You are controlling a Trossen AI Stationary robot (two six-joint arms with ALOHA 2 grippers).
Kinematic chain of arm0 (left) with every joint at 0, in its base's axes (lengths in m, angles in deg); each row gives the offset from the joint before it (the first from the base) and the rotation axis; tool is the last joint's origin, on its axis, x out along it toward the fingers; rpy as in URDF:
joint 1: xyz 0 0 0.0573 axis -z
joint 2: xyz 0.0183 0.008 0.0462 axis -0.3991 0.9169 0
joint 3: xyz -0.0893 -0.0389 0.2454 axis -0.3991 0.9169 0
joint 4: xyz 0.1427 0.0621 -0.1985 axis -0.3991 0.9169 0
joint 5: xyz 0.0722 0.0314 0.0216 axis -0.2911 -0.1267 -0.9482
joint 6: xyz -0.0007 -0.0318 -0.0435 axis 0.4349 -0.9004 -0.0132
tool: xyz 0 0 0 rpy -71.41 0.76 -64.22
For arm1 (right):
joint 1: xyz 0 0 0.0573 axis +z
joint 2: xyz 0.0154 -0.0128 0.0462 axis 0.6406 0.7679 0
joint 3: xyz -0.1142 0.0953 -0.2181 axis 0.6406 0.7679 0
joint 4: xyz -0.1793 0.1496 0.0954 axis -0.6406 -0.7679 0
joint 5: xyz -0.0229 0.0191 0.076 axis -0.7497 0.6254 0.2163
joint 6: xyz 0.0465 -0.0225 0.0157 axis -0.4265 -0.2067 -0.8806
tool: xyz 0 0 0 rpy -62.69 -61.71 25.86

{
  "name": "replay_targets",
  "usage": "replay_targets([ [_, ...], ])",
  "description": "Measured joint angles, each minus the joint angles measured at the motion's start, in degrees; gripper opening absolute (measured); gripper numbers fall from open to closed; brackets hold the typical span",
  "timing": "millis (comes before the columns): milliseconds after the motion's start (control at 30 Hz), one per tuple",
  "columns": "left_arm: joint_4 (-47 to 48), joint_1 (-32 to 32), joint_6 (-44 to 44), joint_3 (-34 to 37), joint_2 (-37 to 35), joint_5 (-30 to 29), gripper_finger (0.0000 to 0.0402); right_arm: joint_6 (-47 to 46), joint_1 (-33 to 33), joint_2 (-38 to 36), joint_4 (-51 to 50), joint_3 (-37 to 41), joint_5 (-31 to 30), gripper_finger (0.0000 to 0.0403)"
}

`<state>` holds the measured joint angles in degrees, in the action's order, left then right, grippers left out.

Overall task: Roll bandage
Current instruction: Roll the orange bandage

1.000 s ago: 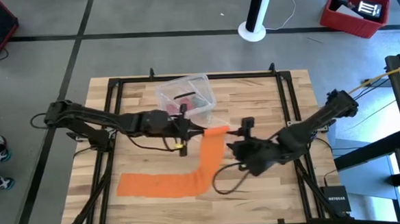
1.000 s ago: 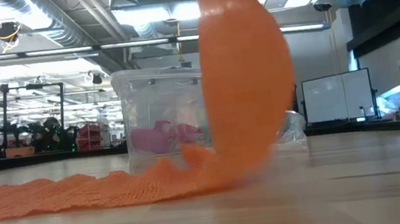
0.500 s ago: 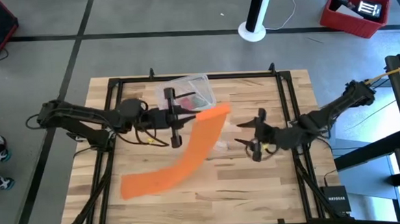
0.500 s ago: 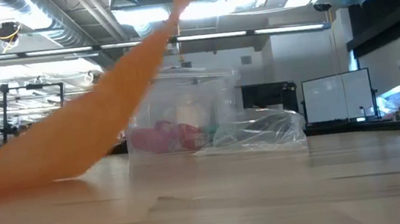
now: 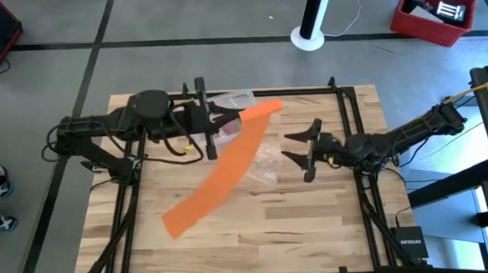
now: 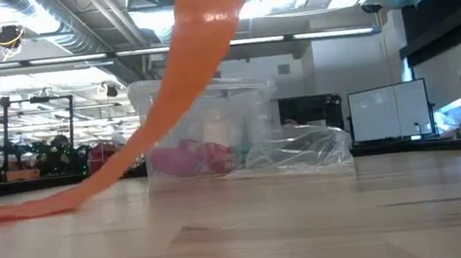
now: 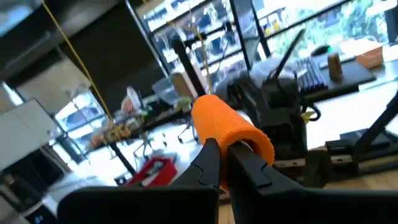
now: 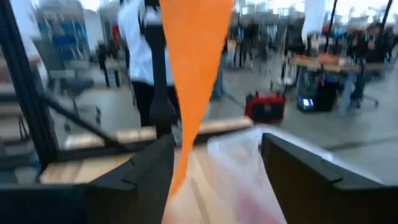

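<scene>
Wood table (image 5: 316, 225) in workshop; left end effector (image 5: 226, 121) pinching bandage (image 5: 229, 166), right end effector (image 5: 299, 149) spread.

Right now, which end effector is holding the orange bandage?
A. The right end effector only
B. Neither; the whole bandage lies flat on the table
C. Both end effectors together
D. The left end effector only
D. The left end effector is shut on one end of the bandage, lifting it, while the right end effector stands open and apart from it, holding nothing.
</scene>
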<state>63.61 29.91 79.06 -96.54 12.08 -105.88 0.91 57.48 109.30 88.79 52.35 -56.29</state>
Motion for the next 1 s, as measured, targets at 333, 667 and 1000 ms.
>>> replay_targets([
  [333, 0.54, 1.89, 7.06, -0.50, 0.52, 8.02, 0.0001, 0.79, -3.95, 8.17, 13.64, -0.02, 9.12, 0.0243],
  [667, 1.57, 2.18, 7.46, -0.48, 0.76, 2.56, 0.0001, -3.52, -3.75, 17.27, 15.09, -0.87, 19.37, 0.0243],
  [1000, 1.44, 2.47, 9.52, -0.43, 0.74, 3.89, 0.0001, -5.69, -3.84, 22.51, 17.02, -0.87, 12.01, 0.0243],
])
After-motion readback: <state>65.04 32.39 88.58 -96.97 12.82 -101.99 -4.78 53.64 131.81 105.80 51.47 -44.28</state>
